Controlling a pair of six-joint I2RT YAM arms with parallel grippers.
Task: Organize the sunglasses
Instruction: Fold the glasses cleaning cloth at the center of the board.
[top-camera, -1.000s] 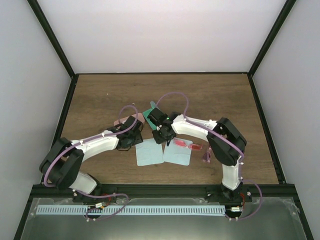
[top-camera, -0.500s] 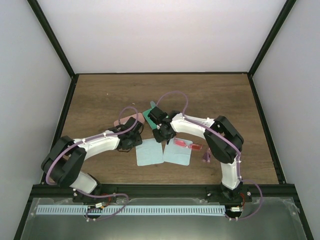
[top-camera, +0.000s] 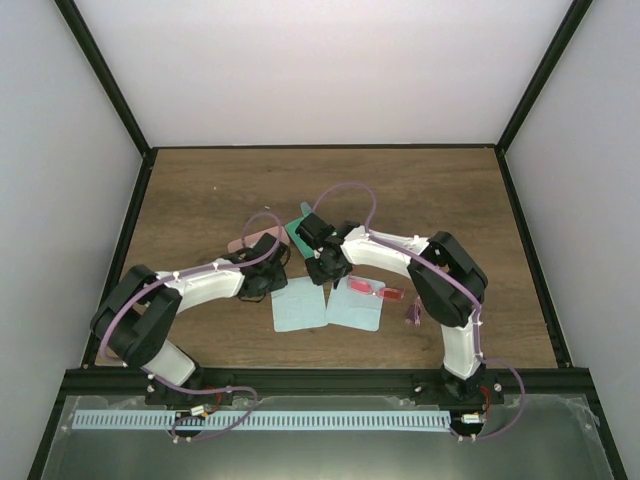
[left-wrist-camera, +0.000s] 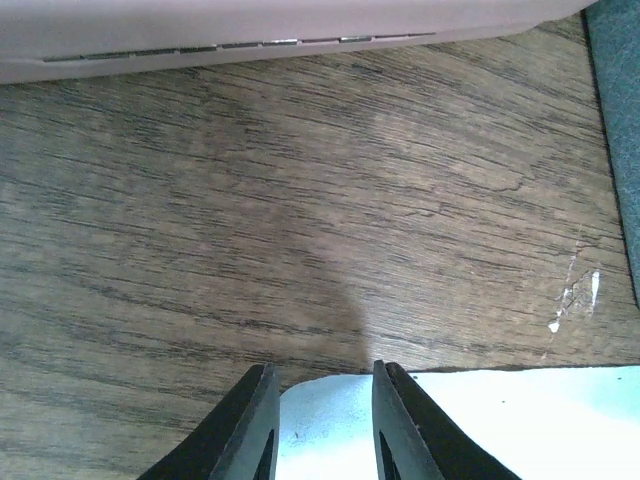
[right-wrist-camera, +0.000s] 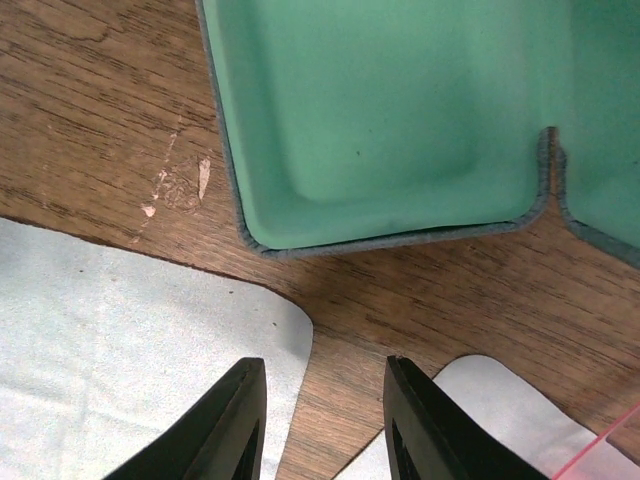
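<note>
1. Wooden table (top-camera: 200, 200), white walls; open green case (right-wrist-camera: 400, 120) at the top of the right wrist view, pink case (left-wrist-camera: 300, 30) along the top of the left.
2. Both empty: left gripper (left-wrist-camera: 322, 400) fingers narrowly apart, right gripper (right-wrist-camera: 325, 400) slightly wider.
3. Red glasses (top-camera: 375, 290) on the right-hand cloth (top-camera: 355, 312), right of centre overhead; purple pair (top-camera: 413, 313) just beyond.
4. Likely best: bring right gripper onto the red frame, pinching clear of the cloth.

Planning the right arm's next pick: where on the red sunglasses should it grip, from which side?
The red sunglasses lie flat across the right cloth's far corner, long side running left-right. Probably come straight down with the right gripper and pinch across the narrow middle; finer detail is too small.
</note>
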